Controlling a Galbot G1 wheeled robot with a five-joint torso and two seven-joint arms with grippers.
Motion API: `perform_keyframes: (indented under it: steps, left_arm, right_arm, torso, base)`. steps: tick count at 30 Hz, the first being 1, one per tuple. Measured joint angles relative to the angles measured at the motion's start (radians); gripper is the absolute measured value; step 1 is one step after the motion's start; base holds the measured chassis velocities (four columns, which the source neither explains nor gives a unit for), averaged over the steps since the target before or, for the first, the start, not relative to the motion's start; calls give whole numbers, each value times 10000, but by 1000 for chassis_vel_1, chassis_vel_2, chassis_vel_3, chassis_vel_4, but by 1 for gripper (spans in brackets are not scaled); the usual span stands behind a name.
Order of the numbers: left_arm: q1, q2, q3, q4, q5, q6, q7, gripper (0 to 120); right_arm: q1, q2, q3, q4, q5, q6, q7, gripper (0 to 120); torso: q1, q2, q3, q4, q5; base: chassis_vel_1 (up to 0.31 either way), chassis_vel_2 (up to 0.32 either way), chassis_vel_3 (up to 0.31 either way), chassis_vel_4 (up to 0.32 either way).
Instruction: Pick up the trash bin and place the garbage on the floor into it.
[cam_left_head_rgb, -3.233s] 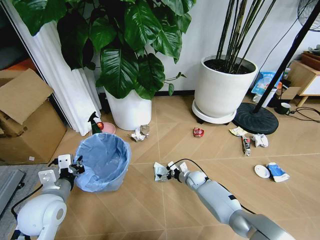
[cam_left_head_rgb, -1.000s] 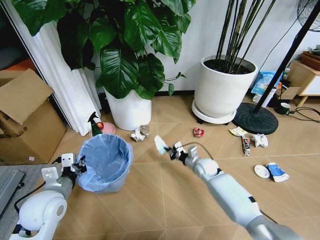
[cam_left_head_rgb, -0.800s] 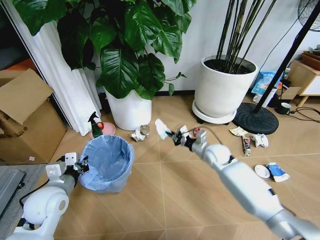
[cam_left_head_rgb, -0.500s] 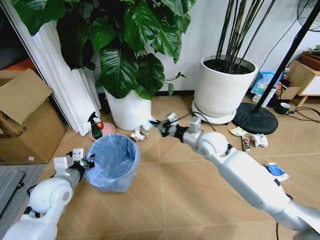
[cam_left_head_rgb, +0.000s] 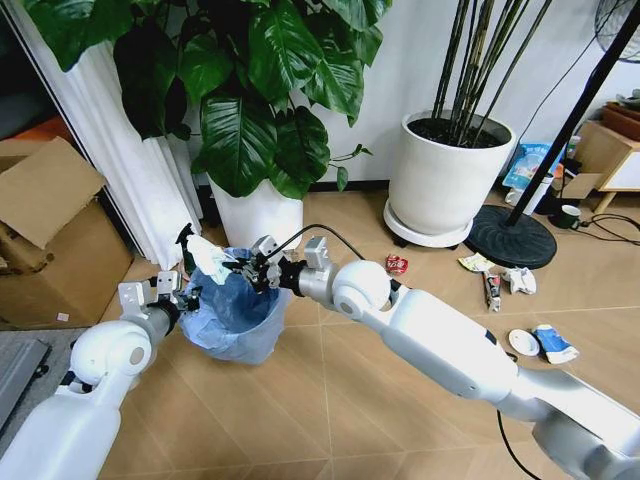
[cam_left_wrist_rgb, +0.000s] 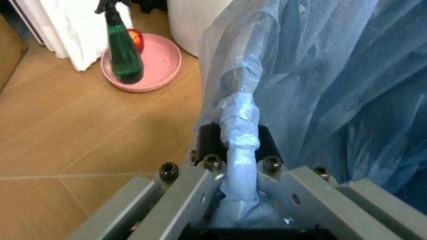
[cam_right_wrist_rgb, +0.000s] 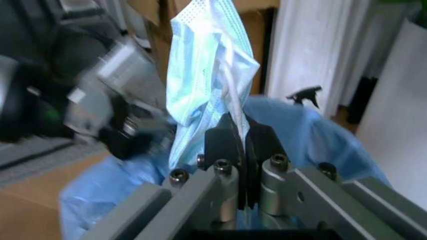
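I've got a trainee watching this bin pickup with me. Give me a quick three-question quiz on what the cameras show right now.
1. True or false: the left gripper is clamped on the bagged rim of the trash bin.
2. What does the right gripper hold? A) a red wrapper B) a pale blue face mask C) a white lid
3. Fill in: the mask hangs above the bin's ____.

Key:
1. True. The rim sits between its fingers in the left wrist view.
2. B. The mask is pinched between its fingers.
3. Opening. It has not been dropped yet.
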Motion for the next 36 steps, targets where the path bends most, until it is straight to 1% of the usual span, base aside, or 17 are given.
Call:
perform_keyframes:
  steps: [1,5,6,10,11,15,16,19,21,23,25,26,29,30,33,35,36]
  left_arm:
    - [0,0,0,0,0,0,0,0]
    - [72,55,-121,-59,-5,-2,16,0]
    - [72,55,-121,-59,-5,-2,16,0]
    - [80,50,-144,-81,-1,-7,29,0]
    - [80,50,-144,-81,-1,-7,29,0]
    - [102,35,-218,-90,15,-14,51,0]
    - [102,35,-218,-90,15,-14,51,0]
    - [168,-23,-328,-91,67,-18,82,0]
    - [198,-41,-359,-92,96,-19,103,0]
    - [331,-94,-473,-95,262,-21,245,0]
    - [407,-107,-529,-112,327,-21,301,0]
    - [532,-115,-603,-152,391,-22,369,0]
    - [770,-130,-753,-218,494,-24,457,0]
    - [770,-130,-753,-218,494,-24,457,0]
    - [1039,-147,-911,-357,541,-27,490,0]
    - [1061,-147,-921,-370,544,-27,490,0]
    - [1150,-145,-954,-429,560,-27,492,0]
  right_arm:
    - [0,0,0,0,0,0,0,4]
    - [27,-57,-93,-51,-106,-23,44,20]
    - [27,-57,-93,-51,-106,-23,44,20]
    - [27,-24,-155,-18,-118,-26,84,38]
    - [27,-24,-155,-18,-118,-26,84,38]
    - [-2,7,-112,5,-120,2,228,58]
    - [-2,7,-112,5,-120,2,228,58]
    - [-188,-16,307,254,17,-2,1010,72]
    - [-297,-47,477,331,59,-15,1292,75]
    - [-687,-284,985,514,64,-70,1812,86]
    - [-923,-456,1250,602,31,-112,2006,90]
    - [-1257,-713,1653,724,-59,-158,2163,95]
    - [-1898,-1165,2425,913,-280,-179,2235,100]
    - [-1898,-1165,2425,913,-280,-179,2235,100]
    - [-2895,-1612,3573,1123,-796,-124,2152,100]
    - [-3000,-1646,3677,1138,-873,-105,2122,100]
    - [-3388,-1750,4060,1198,-1150,-34,1965,100]
  torso:
    - [0,0,0,0,0]
    - [0,0,-1,-1,0]
    - [0,0,-1,-1,0]
    - [0,0,-1,-2,1]
    - [0,0,-1,-2,1]
    - [0,0,-1,-1,1]
    - [0,0,-1,-1,1]
    - [0,0,-1,-1,1]
    - [0,0,-1,0,1]
    - [0,0,-2,0,1]
    - [0,0,-1,-1,2]
    - [0,0,-1,-2,4]
    - [0,0,-2,-4,3]
    - [0,0,-2,-4,3]
    - [0,0,-2,-3,4]
    - [-1,0,-2,-3,5]
    - [-1,1,-2,-3,6]
  base:
    - [0,0,0,0]
    - [0,0,0,0]
    - [0,0,0,0]
    - [0,0,0,0]
    - [0,0,0,0]
    - [0,0,0,0]
    - [0,0,0,0]
    - [0,0,0,0]
    - [0,0,0,0]
    - [0,0,0,0]
    - [0,0,0,0]
    - [0,0,0,0]
    - [0,0,0,0]
    - [0,0,0,0]
    - [0,0,0,0]
    - [0,0,0,0]
    - [0,0,0,0]
